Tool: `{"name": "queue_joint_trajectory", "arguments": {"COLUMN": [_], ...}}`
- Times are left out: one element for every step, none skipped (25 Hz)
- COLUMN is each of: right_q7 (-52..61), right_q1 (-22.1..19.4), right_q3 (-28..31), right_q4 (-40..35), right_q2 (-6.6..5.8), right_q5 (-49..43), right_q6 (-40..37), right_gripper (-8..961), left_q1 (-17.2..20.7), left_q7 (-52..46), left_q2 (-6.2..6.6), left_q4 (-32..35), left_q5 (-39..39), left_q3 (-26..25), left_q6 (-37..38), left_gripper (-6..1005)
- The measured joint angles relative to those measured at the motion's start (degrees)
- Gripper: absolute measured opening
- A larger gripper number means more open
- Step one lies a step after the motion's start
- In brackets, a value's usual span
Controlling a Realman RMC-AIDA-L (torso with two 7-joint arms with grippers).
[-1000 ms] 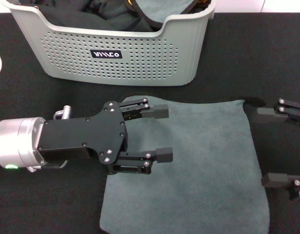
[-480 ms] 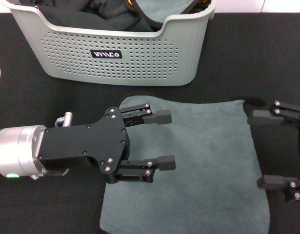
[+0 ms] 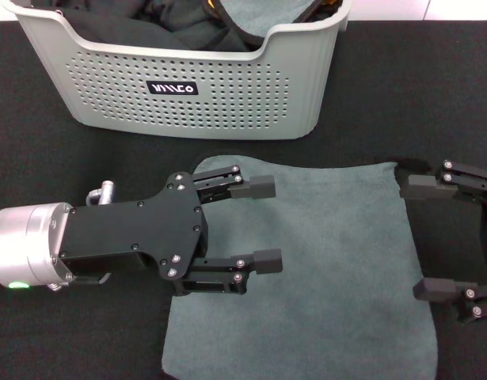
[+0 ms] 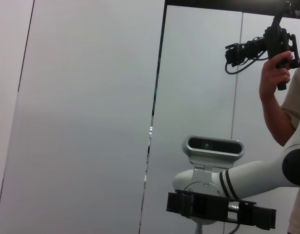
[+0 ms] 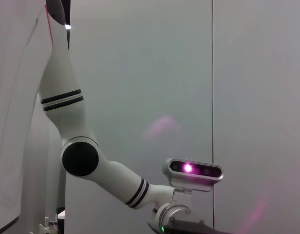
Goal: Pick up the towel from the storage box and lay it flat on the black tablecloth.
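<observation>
The towel, grey-green side up, lies spread flat on the black tablecloth in front of the storage box. My left gripper hovers over the towel's left part, open, with nothing between its fingers. At the towel's right edge my right gripper is also open and empty. Neither wrist view shows the table.
The storage box holds dark clothes and another grey-green cloth at its right. The left wrist view shows a wall, my right arm and a person's hand holding a device. My left arm appears in the right wrist view.
My right gripper has drifted slightly left toward the towel's edge. The left gripper shifted a little, uncovering more of the towel's far left corner. The towel stays flat.
</observation>
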Motion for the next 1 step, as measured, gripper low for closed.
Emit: {"name": "queue_joint_trajectory", "arguments": {"right_q7": [0.0], "right_q1": [0.0], "right_q3": [0.0], "right_q4": [0.0], "right_q2": [0.0], "right_q5": [0.0], "right_q6": [0.0], "right_gripper": [871], "left_q1": [0.0], "left_q7": [0.1], "left_q2": [0.0], "left_q4": [0.0], "left_q5": [0.0], "left_q3": [-0.1], "left_q6": [0.0], "left_gripper": [791]}}
